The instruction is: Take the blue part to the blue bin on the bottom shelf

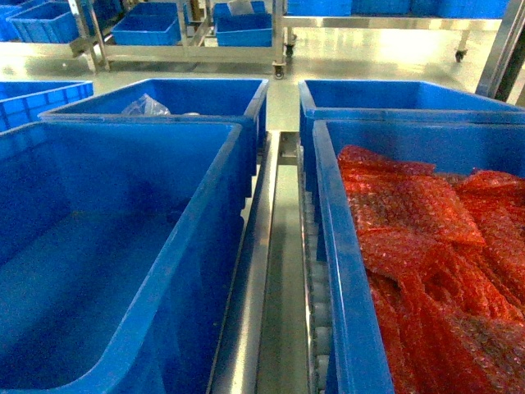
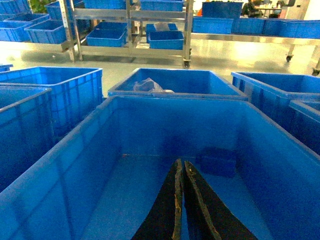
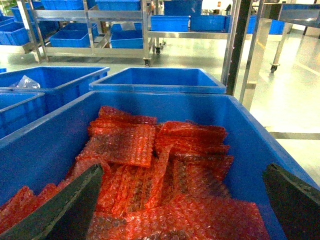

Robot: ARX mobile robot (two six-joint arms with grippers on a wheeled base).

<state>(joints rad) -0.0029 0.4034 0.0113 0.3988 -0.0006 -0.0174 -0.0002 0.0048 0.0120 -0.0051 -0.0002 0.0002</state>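
Left-hand lane, seen from the left wrist camera: the left gripper [image 2: 181, 167] hangs inside the large blue bin [image 2: 60, 170], its two black fingers pressed flat together with nothing visible between them. The blue part [image 2: 218, 162] lies on the floor of this bin, close to the far wall and slightly right of the fingers, apart from them. Its long axis appears to run left to right, parallel to that wall; the shape is too dim for finer detail. The rest of the bin floor around the fingers is bare.

Right-hand lane, seen from the right wrist camera: the right gripper [image 3: 182, 169] is spread wide and empty above a second bin [image 3: 250, 130] heaped with red bubble-wrap bags [image 3: 150, 145].

Head view: the two bins are separated by a steel rail [image 1: 246, 312] and a white roller track [image 1: 320, 328] of the bottom shelf, which form a narrow gap. A further bin [image 1: 205, 98] stands directly behind the left one, holding a clear plastic bag [image 1: 145, 105]. Racks of blue bins [image 1: 148, 29] stand across the open floor.
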